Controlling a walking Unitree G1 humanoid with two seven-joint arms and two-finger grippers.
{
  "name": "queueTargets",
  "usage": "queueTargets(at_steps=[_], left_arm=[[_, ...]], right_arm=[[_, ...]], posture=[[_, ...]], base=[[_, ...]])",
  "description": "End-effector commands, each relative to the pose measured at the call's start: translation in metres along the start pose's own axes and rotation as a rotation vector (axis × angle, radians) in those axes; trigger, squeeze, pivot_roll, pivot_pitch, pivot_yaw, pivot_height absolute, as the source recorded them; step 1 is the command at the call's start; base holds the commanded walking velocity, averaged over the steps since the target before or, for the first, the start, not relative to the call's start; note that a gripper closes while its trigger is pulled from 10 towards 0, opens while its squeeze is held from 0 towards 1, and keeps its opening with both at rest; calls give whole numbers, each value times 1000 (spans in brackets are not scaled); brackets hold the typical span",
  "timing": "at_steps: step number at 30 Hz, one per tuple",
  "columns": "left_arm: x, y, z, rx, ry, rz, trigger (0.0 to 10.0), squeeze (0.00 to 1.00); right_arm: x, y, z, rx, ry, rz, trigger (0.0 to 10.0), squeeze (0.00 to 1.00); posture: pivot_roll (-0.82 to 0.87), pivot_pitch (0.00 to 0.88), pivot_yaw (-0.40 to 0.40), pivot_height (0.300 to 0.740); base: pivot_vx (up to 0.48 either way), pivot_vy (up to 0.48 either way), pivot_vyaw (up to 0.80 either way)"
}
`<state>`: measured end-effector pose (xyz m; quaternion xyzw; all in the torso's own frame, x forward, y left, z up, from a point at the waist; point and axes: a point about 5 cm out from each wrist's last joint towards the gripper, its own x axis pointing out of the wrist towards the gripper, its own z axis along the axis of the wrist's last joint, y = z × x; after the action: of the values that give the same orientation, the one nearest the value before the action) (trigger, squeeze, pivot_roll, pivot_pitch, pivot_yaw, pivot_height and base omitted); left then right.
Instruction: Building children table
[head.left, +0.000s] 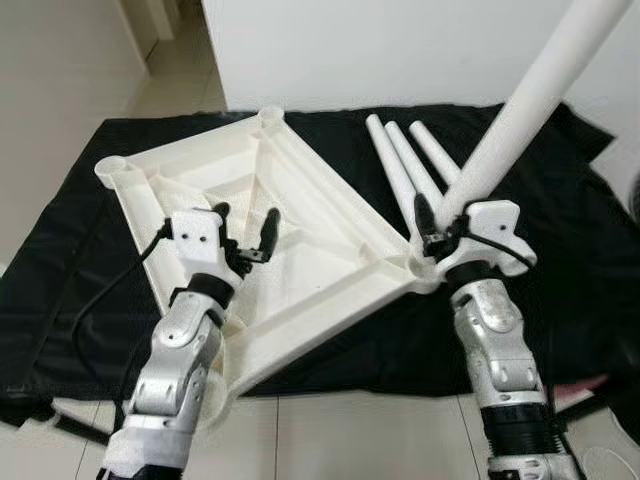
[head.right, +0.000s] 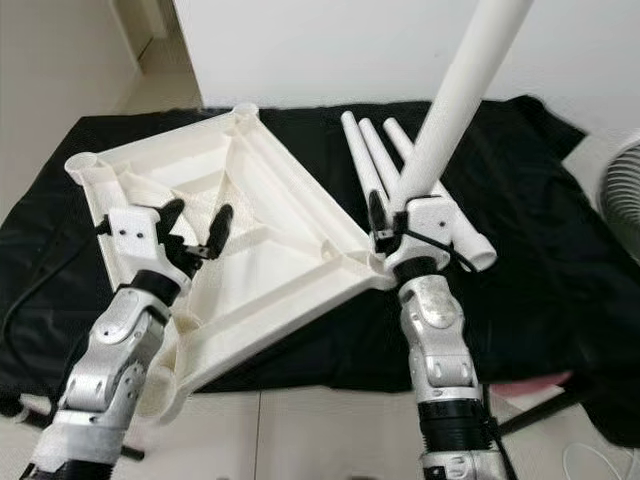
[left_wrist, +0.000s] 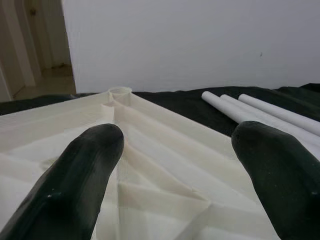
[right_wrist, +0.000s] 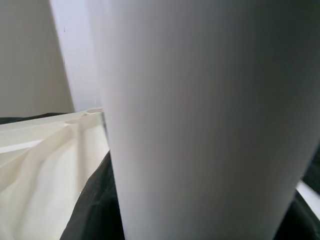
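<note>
tabletop (head.left: 290, 240) lies upside down; right gripper (head.left: 440, 228) clamps a leg (head.left: 520, 110) over its corner socket, needs seating; left gripper (head.left: 245, 235) hovers, fingers apart.

Both silver arms reach forward from below. Left gripper (head.left: 245, 232) raised, its two black fingers (left_wrist: 80, 175) spread apart with nothing between them. Right gripper (head.left: 437, 225) upright at wrist height, fingers closed around a white table leg (head.left: 520, 110) that rises steeply.
</note>
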<state>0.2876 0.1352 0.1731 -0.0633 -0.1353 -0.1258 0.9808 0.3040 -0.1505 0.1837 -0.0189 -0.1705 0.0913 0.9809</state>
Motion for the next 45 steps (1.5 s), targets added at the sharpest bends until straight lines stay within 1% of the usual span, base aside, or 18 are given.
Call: queueTargets(at_steps=[1,6,11,13,14,15,17,20,22,24,25,26,27,28,29,35,37,45], left_arm=[[0,-7,-1,-6,0,-45,10000,0],[-2,-11,1,-29,-18,-63,10000,0],[-3,-17,-2,-60,9,-110,10000,0],[-6,-30,-7,-49,57,-214,10000,0],[-6,-30,-7,-49,57,-214,10000,0],[-7,-35,-10,-43,84,-261,10000,0],[-11,-48,-17,-27,145,-393,10000,0],[-11,-48,-17,-27,145,-393,10000,0],[-17,-62,-24,2,210,-549,10000,0],[-17,-62,-24,2,210,-549,10000,0],[-20,-68,-27,10,245,-628,10000,0],[-20,-68,-27,10,245,-628,10000,0],[-22,-73,-29,16,273,-693,10000,0],[-22,-73,-29,16,273,-693,10000,0],[-22,-78,-31,28,292,-740,10000,0],[-20,-91,-36,60,340,-806,10000,0],[-18,-98,-38,70,351,-821,10000,0],[-17,-103,-38,89,352,-854,10000,0]], right_arm=[[0,-6,1,-14,-3,-17,10000,0],[-1,-6,1,-17,-2,-15,10000,0],[-1,-6,1,-20,-2,-15,10000,0],[0,-6,0,-19,2,-15,10000,0],[0,-6,0,-19,2,-15,10000,0],[0,-6,0,-18,6,-15,10000,0],[0,-6,-2,-25,24,-18,10000,0],[0,-6,-2,-25,24,-18,10000,0],[1,-8,-5,-48,53,-22,10000,0],[1,-8,-5,-48,53,-22,10000,0],[2,-10,-8,-64,79,-27,10000,0],[2,-10,-8,-64,79,-27,10000,0],[2,-12,-11,-82,107,-31,10000,0],[2,-12,-11,-82,107,-31,10000,0],[1,-12,-14,-106,125,-28,10000,0],[-2,-10,-24,-134,188,16,10000,0],[1,-4,-27,-143,203,60,10000,0],[11,7,-22,-128,175,125,10000,0]], posture=[[-144,10,74,740],[-141,10,71,740],[-141,10,71,740],[-141,10,71,740],[-141,10,71,740],[-141,10,71,740],[-139,17,69,740],[-139,17,69,740],[-140,25,71,740],[-140,25,71,740],[-141,36,74,740],[-141,36,74,740],[-142,42,76,740],[-142,42,76,740],[-148,48,79,740],[-155,57,83,740],[-160,62,85,740],[-148,63,69,740]], base=[[0,0,0],[0,0,0],[0,0,0],[0,0,0],[0,0,0],[0,0,0],[0,0,0],[0,0,0],[0,0,0],[0,0,0],[0,0,0],[0,0,0],[0,0,0],[0,0,0],[0,0,0],[0,0,0],[0,0,0],[0,0,0]])
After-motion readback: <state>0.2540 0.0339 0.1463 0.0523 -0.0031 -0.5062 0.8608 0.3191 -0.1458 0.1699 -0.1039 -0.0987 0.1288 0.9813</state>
